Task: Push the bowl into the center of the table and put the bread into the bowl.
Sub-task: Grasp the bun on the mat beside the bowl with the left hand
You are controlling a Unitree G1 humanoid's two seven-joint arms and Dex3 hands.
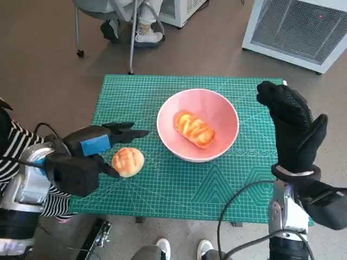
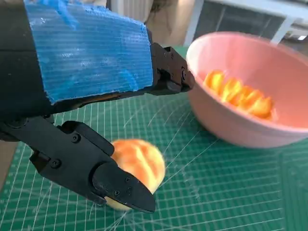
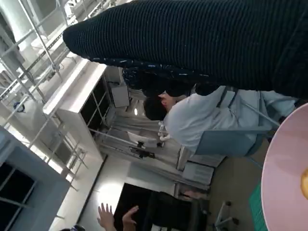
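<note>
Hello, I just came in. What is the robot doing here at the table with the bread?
A pink bowl sits near the middle of the green mat, with one long bread already in it. A round bun lies on the mat beside the bowl. The left hand is open above the bun, not yet touching it, and the bun rests on the mat, not lifted. The right hand hangs open beside the bowl and holds nothing.

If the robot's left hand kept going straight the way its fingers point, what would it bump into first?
Probably the pink bowl. The left hand points across the mat toward it, with the round bread roll beside its lower finger. Depth is unclear, so the roll might get nudged too.
</note>
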